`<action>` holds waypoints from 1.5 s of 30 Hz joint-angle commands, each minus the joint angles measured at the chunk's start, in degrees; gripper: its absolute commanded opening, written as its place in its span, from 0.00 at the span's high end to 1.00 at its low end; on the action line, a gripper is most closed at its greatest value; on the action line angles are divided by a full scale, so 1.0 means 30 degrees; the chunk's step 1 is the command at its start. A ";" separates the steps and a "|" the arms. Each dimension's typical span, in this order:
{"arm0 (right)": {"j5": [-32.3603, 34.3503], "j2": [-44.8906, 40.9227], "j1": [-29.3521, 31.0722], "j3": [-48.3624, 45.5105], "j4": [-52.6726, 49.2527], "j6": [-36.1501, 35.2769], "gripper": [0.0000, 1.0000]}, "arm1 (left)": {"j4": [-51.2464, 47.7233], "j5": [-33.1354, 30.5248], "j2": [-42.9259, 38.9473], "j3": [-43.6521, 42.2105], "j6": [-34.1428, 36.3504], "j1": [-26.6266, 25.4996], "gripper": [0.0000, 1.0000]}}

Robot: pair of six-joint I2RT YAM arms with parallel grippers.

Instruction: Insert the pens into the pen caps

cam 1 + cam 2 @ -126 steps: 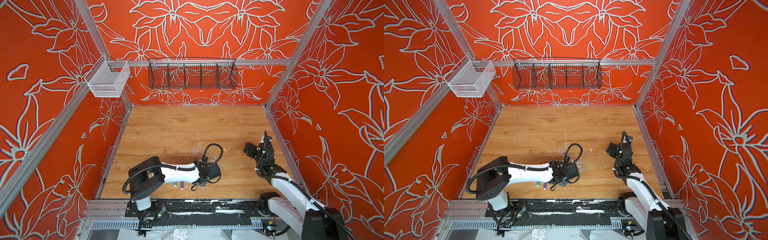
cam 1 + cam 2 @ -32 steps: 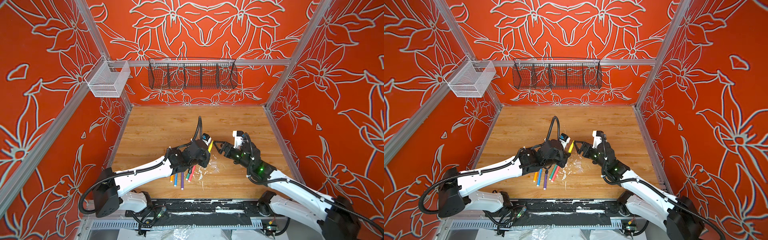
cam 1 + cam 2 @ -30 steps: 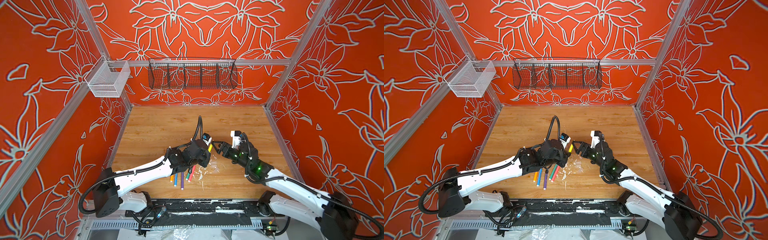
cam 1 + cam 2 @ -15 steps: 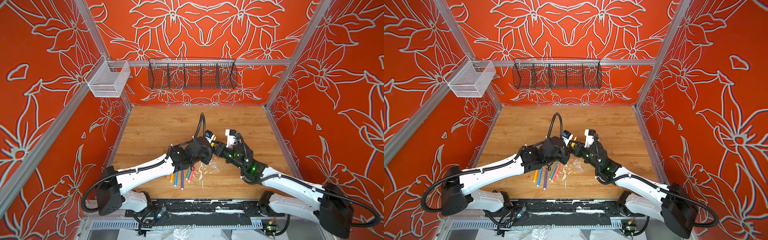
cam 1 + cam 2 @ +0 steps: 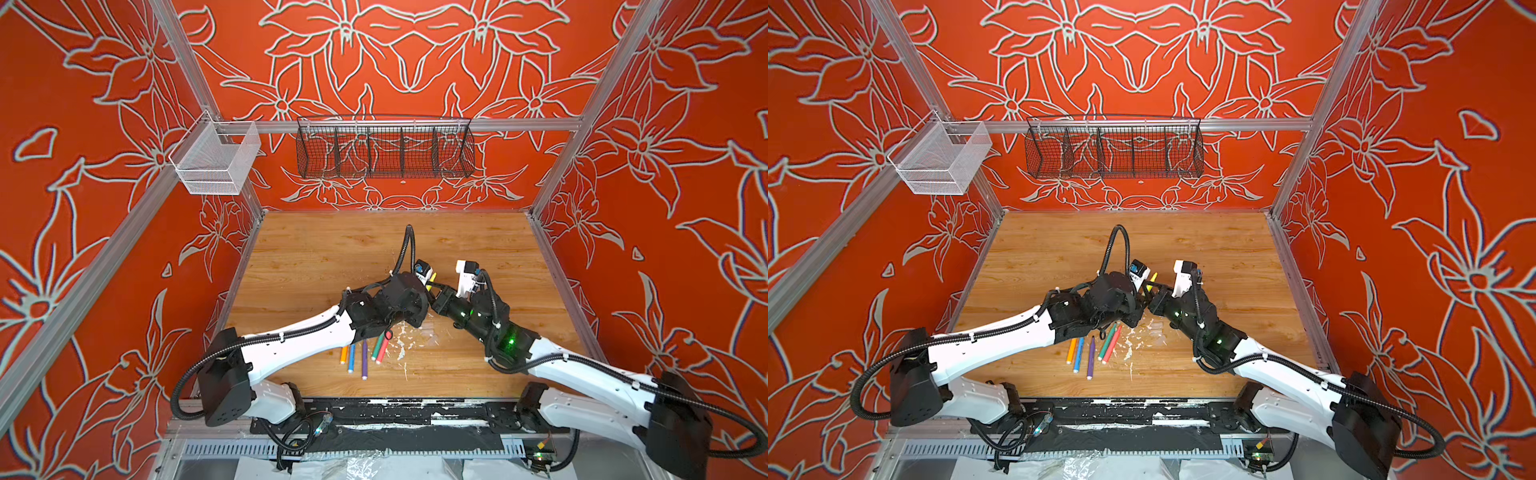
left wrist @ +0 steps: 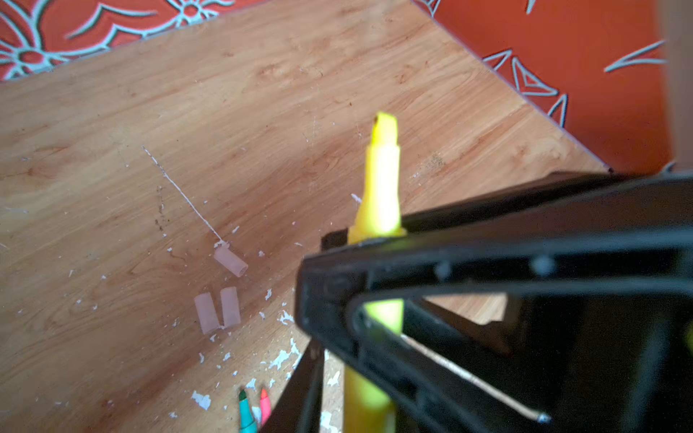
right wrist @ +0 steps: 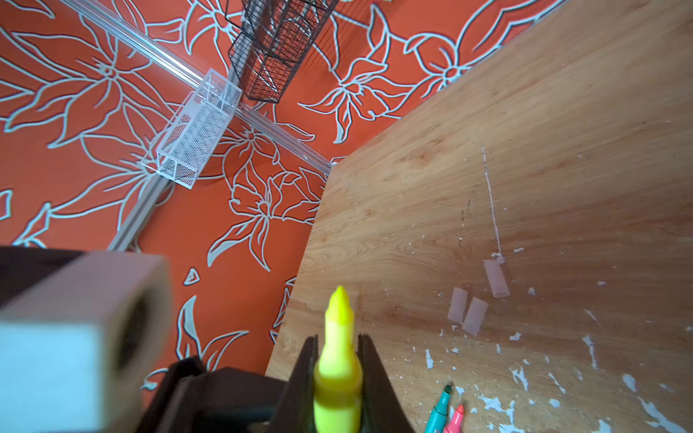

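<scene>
The right gripper (image 7: 337, 343) is clamped on the yellow pen (image 7: 337, 375) above the middle of the table (image 5: 324, 249). Its felt tip points up and toward the back edge, away from the 3 pen caps (image 7: 495, 278) lying flat below, so this arm is the nearer one. The left gripper (image 5: 424, 293) sits close against it, but I cannot tell whether its fingers grip. The pen's tail is cut off and the other caps are unseen. 5 pens (image 5: 364, 357) lie near the front edge.

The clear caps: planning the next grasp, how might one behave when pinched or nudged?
Probably rolls easily: the lone cap is a smooth round tube lying on its side on the table. Likely very light, being small and translucent, so a nudge could flick it away. The pair lying side by side might shift together.
</scene>
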 commanded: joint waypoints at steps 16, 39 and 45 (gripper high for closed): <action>0.1506 -0.0461 0.0667 0.0044 0.0128 0.0264 0.98 | 0.1051 0.0223 -0.0658 0.0021 0.0315 0.0192 0.68; 0.1744 -0.0129 0.0902 0.0570 -0.0570 -0.0512 0.60 | 0.1520 0.0506 -0.1177 -0.0347 0.0232 0.0243 1.00; 0.3298 -0.1952 0.0902 0.1759 -0.6021 -0.2398 0.40 | 0.1019 -0.0300 -0.3245 -0.2573 -0.1286 0.2050 1.00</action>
